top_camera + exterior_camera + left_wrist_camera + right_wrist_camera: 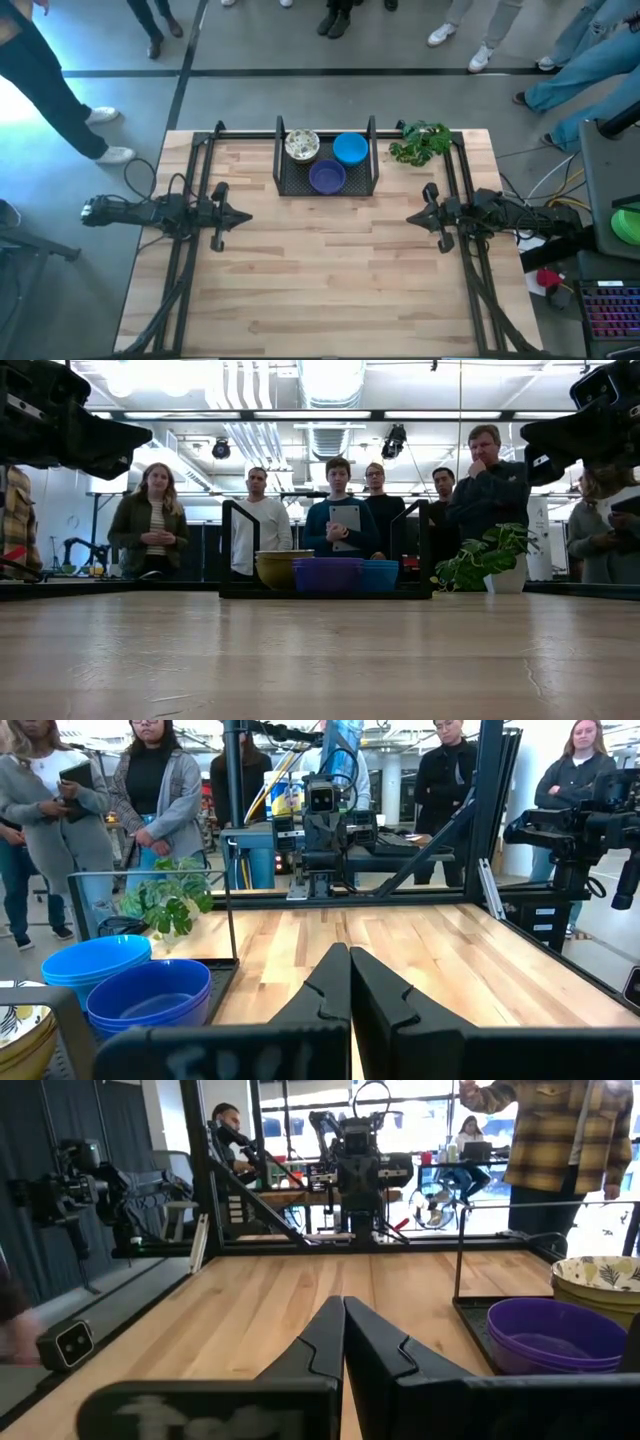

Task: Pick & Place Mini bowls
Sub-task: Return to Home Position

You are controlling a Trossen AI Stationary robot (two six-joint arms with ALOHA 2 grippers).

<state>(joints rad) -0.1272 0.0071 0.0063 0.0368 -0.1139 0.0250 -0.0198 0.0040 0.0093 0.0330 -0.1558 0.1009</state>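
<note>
- Nearest to the low camera lies the light wooden plank table (320, 660), which fills the lower half of that view and carries everything else.
- Several persons (340, 520) stand in a row beyond the far edge of the table, turned toward it.
- The dark left arm (150, 212) reaches over the left side of the table and the dark right arm (500, 216) over the right side. They point inward at each other, both well apart from the tray.
- The black mesh tray (290, 184), with two upright black handles, stands at the middle of the far edge.
- The green leafy plant (420, 143) in a white pot stands just beside the tray, on its right.
- Three groups of small round bowls sit inside the tray. The cream-white bowls with a speckled green pattern (302, 146) are at the far left, the bright blue bowls (350, 149) at the far right, and the purple bowls (327, 177) in front, between the other two and close against them. How many bowls are in each pile I cannot count.
- The left gripper (245, 216) hangs above bare wood with its two fingers pressed together and nothing between them.
- The right gripper (412, 218) hangs opposite it, also above bare wood, with fingers pressed together in the same way and carrying nothing.
</note>
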